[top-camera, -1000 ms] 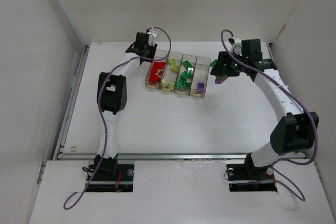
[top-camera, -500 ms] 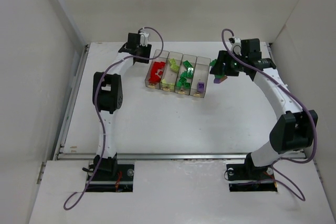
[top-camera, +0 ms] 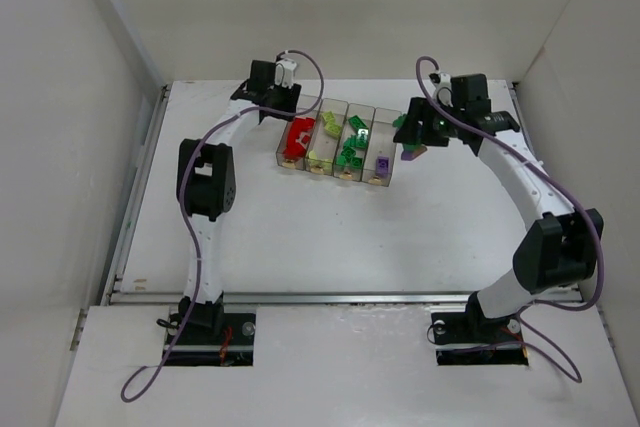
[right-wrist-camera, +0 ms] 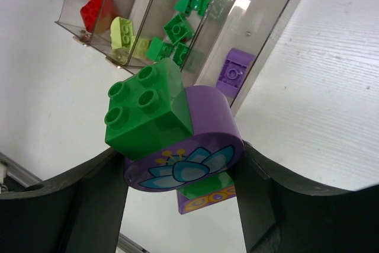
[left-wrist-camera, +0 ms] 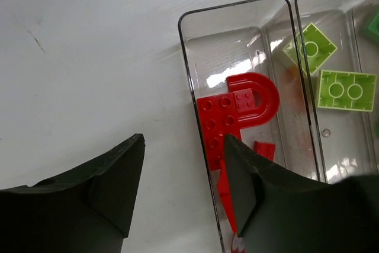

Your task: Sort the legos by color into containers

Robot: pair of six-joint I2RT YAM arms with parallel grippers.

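My left gripper [left-wrist-camera: 183, 146] hangs spread with nothing between its fingers, at about 10 o'clock of the row of four clear containers [top-camera: 383, 134]. One finger is over the rim of the leftmost bin [left-wrist-camera: 237, 5]. That bin holds red legos [left-wrist-camera: 237, 114], an arch among them. The next holds lime bricks [left-wrist-camera: 346, 90], the third green bricks [right-wrist-camera: 177, 28], and the last a single purple brick [right-wrist-camera: 235, 70]. At the row's 3 o'clock, just beside that last bin, my right gripper [right-wrist-camera: 180, 164] pinches a clump [right-wrist-camera: 148, 114]: a green brick on a rounded purple piece printed with a flower.
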